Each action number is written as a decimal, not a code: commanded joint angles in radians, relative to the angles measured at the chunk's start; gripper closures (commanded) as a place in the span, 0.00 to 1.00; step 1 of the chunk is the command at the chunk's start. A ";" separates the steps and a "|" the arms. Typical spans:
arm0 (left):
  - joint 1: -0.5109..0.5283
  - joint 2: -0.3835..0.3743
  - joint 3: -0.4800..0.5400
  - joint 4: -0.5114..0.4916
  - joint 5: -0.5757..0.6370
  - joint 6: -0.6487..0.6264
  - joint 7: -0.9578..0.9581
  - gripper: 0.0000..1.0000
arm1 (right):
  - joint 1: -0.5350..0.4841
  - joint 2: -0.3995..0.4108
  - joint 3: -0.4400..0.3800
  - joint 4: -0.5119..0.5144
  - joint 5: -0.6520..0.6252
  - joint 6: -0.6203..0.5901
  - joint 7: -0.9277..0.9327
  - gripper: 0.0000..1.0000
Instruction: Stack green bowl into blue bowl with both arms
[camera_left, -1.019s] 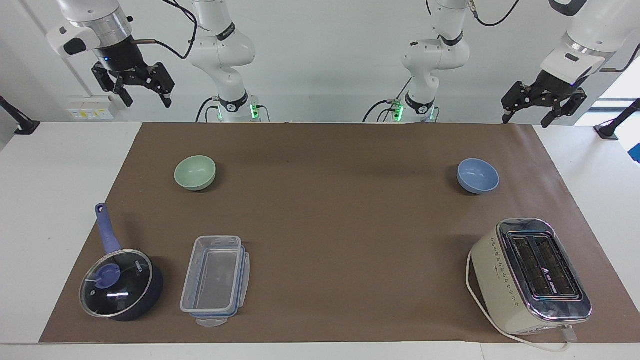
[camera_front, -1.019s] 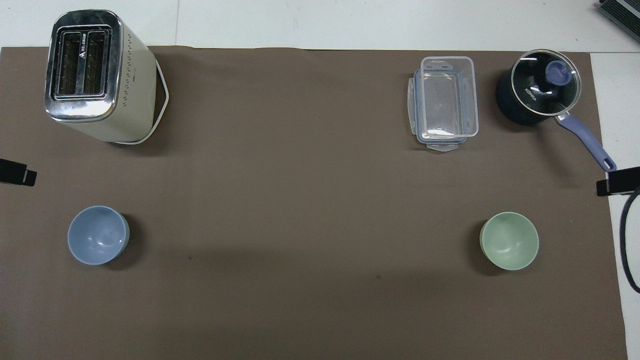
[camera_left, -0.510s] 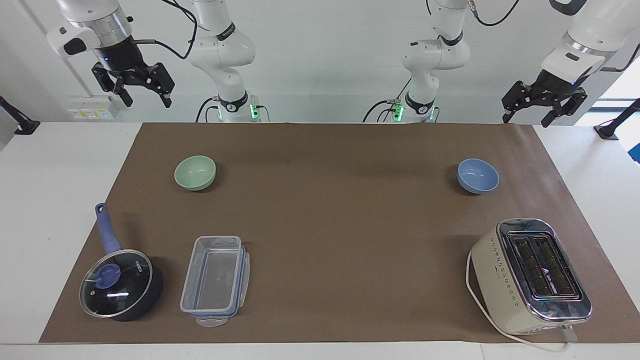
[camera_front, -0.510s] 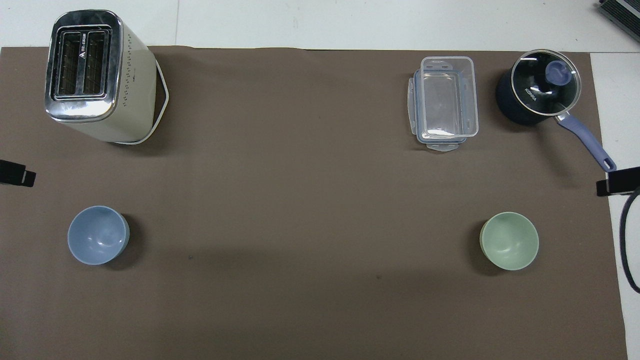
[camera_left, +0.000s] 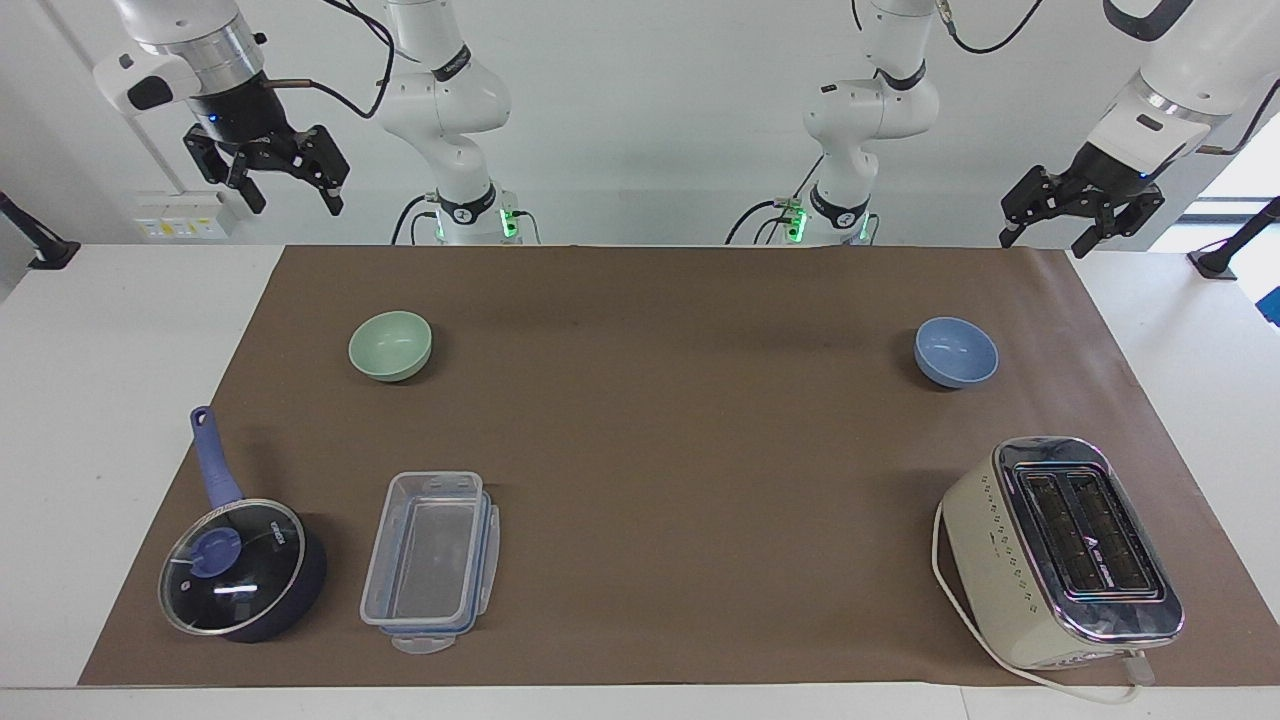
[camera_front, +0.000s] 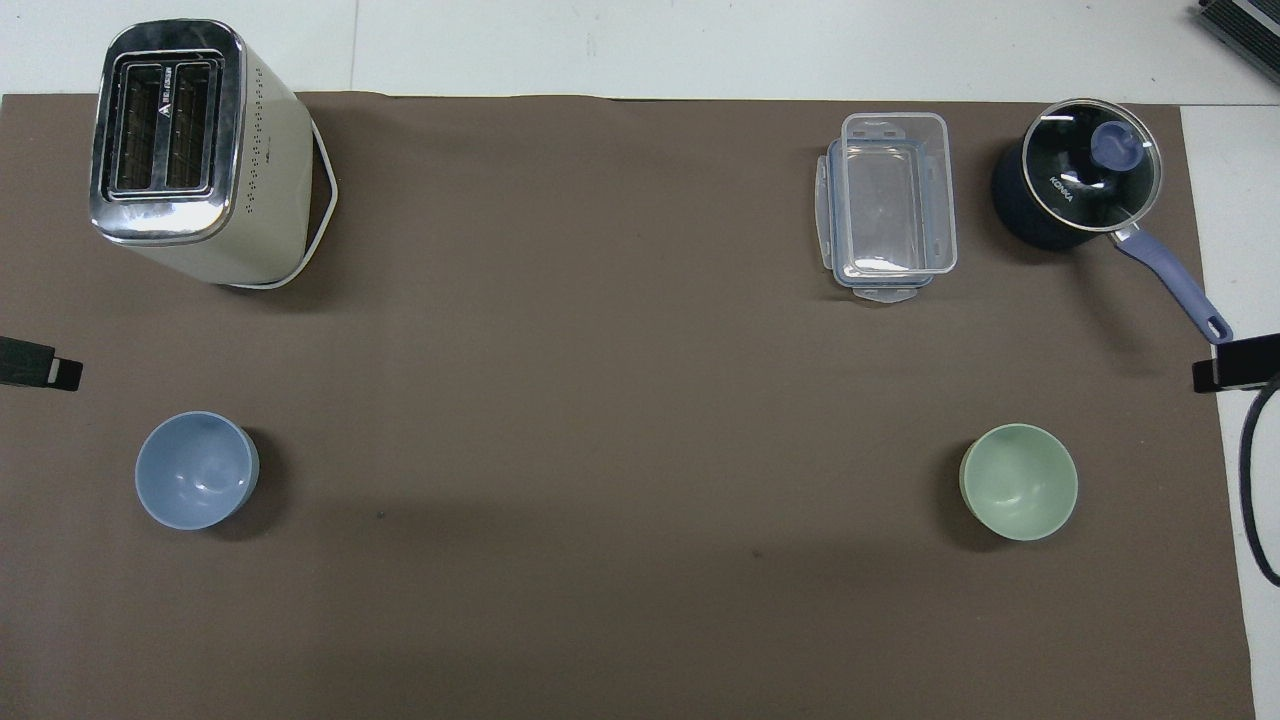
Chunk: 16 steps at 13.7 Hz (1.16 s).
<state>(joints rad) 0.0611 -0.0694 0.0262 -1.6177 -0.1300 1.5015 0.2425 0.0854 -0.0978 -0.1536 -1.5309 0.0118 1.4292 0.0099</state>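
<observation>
The green bowl (camera_left: 390, 345) (camera_front: 1018, 481) stands upright and empty on the brown mat toward the right arm's end of the table. At the same distance from the robots, toward the left arm's end, stands the blue bowl (camera_left: 955, 352) (camera_front: 196, 484), also empty. My right gripper (camera_left: 295, 203) hangs high in the air at its own end, open and holding nothing, well apart from the green bowl. My left gripper (camera_left: 1043, 243) hangs open and empty, high above the mat's corner near the blue bowl. From overhead only one of the fingertips (camera_front: 45, 368) of the left and one of the fingertips (camera_front: 1232, 363) of the right show.
A cream toaster (camera_left: 1060, 550) with its cord stands farther from the robots than the blue bowl. A clear plastic container (camera_left: 428, 560) and a dark-blue lidded saucepan (camera_left: 240, 570) lie farther out than the green bowl. The brown mat (camera_left: 680, 450) covers most of the table.
The left gripper has drifted slightly toward the middle of the table. The right arm and both bowls have not moved.
</observation>
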 joint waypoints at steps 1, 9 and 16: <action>0.045 -0.052 -0.005 -0.118 -0.048 0.072 0.060 0.00 | -0.004 -0.003 0.002 0.000 0.002 -0.015 0.010 0.00; 0.212 -0.058 -0.005 -0.391 -0.190 0.293 0.296 0.00 | -0.006 -0.005 0.002 -0.002 0.002 -0.015 0.010 0.00; 0.327 0.003 -0.003 -0.603 -0.237 0.521 0.538 0.03 | -0.006 -0.005 0.002 -0.002 0.002 -0.015 0.010 0.00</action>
<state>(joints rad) 0.3533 -0.0715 0.0324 -2.1770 -0.3317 1.9579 0.7215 0.0853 -0.0978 -0.1538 -1.5309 0.0118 1.4290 0.0099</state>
